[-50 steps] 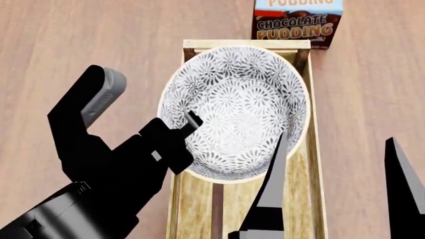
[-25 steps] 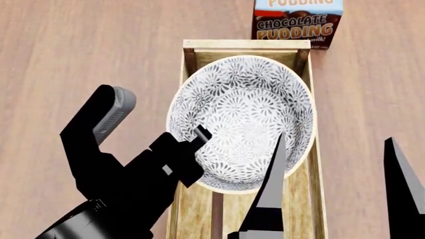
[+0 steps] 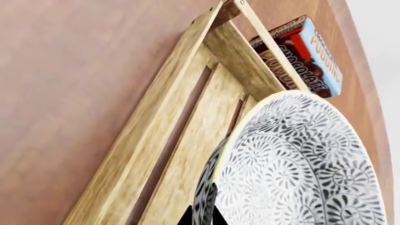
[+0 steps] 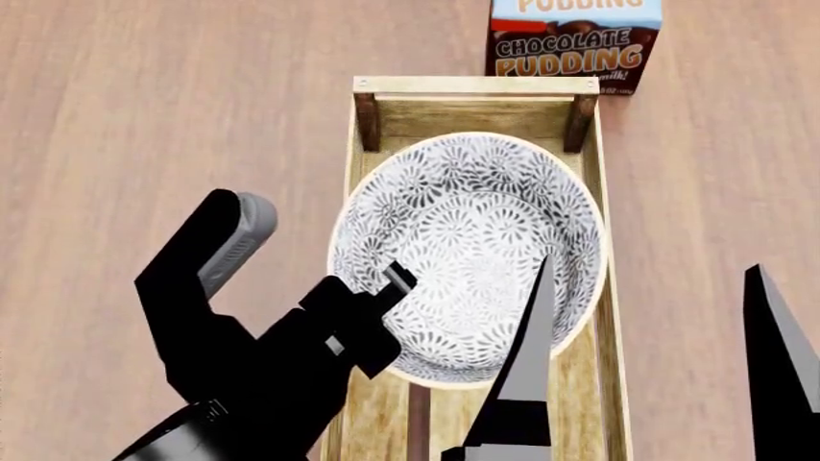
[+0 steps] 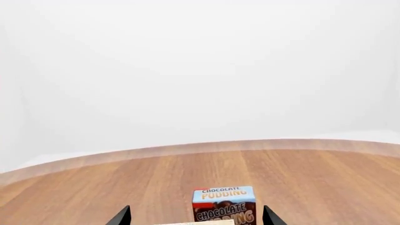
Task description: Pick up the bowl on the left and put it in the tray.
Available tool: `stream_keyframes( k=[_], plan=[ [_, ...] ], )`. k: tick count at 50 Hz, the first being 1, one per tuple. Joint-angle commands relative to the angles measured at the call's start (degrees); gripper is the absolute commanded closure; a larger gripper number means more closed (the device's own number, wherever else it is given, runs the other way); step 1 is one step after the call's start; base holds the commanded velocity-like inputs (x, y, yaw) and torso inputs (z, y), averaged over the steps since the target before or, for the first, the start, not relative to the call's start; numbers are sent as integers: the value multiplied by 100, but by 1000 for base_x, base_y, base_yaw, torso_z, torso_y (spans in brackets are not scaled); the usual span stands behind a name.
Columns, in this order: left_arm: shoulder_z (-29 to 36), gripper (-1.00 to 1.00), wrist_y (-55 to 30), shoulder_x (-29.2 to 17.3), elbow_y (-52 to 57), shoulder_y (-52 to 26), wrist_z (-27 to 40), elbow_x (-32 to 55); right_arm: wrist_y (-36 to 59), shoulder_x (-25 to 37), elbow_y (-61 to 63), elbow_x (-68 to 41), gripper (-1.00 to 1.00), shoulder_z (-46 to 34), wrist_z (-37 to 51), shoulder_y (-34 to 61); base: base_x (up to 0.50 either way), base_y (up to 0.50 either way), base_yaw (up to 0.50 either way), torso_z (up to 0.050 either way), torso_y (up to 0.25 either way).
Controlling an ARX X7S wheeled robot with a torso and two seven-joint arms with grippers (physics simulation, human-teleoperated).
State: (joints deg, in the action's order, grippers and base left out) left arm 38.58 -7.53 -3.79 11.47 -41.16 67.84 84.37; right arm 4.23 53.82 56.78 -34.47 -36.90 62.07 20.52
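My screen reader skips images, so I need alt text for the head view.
The left gripper pinches the rim of a round floral-patterned ceramic bowl over a long light-wood slatted tray. A chocolate pudding box stands beyond it on the wooden table.

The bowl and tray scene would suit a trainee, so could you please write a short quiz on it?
1. True or false: the bowl is clear of the tray.
2. Which gripper holds the bowl's rim? A) left gripper B) right gripper
3. What stands just beyond the tray's far end?

Key:
1. False; it is over the tray, between its side rails.
2. A; the left gripper is shut on the near-left rim, while the right gripper is open and touches nothing.
3. The chocolate pudding box.
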Motion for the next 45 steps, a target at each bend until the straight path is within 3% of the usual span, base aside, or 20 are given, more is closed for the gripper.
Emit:
stream_keyframes(
  k=[1, 45],
  plan=[
    [-43, 100, 270, 167, -133, 56, -394, 183, -44, -104, 10, 133, -100, 114, -146, 3, 0, 0, 0, 0, 0],
    [521, 100, 935, 103, -799, 96, -813, 284, -53, -138, -24, 130, -100, -11, -151, 99, 0, 0, 0, 0, 0]
  ],
)
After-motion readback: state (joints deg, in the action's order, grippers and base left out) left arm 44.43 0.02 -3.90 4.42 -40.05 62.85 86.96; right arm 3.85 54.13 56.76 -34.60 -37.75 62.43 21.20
